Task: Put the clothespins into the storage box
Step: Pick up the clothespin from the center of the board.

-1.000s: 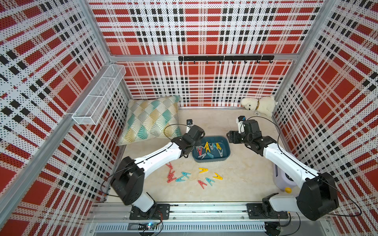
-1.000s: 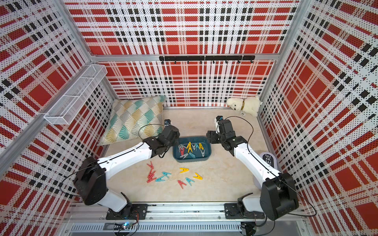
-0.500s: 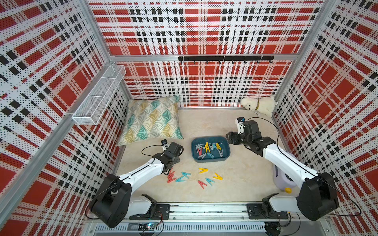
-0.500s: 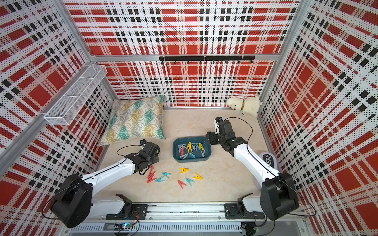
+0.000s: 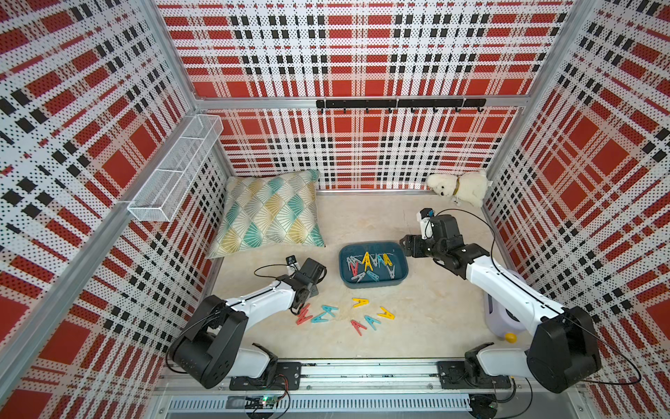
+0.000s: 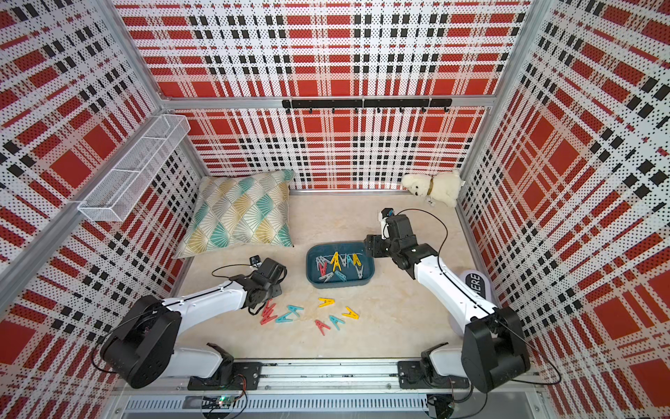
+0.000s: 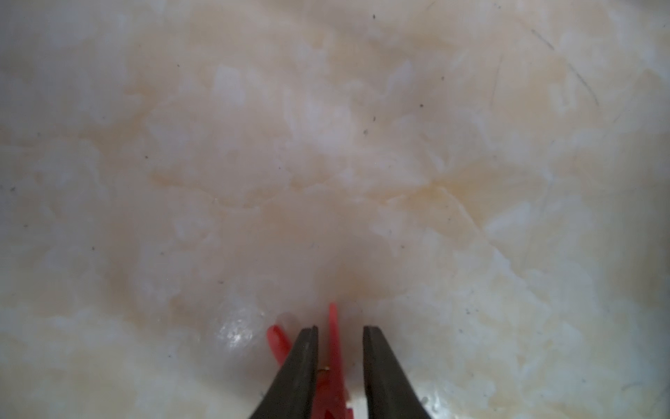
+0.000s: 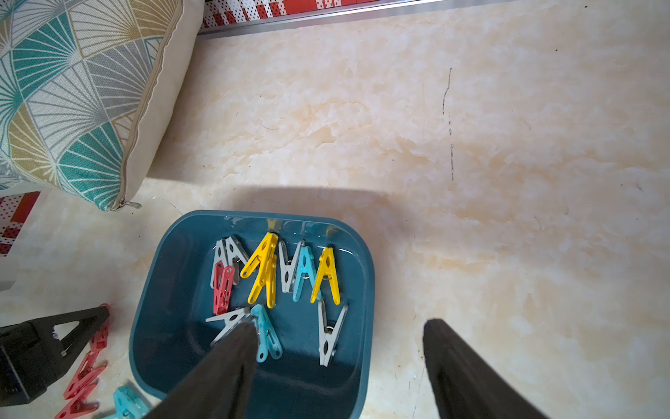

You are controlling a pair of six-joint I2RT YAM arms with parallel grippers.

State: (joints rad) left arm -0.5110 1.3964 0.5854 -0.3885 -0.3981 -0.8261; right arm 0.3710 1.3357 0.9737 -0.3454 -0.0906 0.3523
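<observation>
The dark teal storage box (image 5: 373,284) (image 6: 340,283) (image 8: 156,326) sits mid-table and holds several clothespins in yellow, grey, teal and red. More clothespins lie loose in front of it: yellow (image 5: 360,302), teal (image 5: 328,310) and red (image 5: 357,326). My left gripper (image 5: 300,307) (image 7: 340,328) is down at the leftmost red clothespin (image 7: 333,344) (image 5: 304,315). Its jaws straddle the pin narrowly open, with a gap on one side. My right gripper (image 5: 408,246) (image 8: 340,324) hovers wide open over the box's right rim, holding nothing.
A patterned pillow (image 5: 268,214) lies at the back left and a white plush dog (image 5: 458,187) in the back right corner. A white wire basket (image 5: 174,170) hangs on the left wall. A white and purple container (image 5: 504,319) stands under the right arm.
My left arm has swung from over the storage box back to the front left and come down onto the red clothespins. The right arm has stayed still.
</observation>
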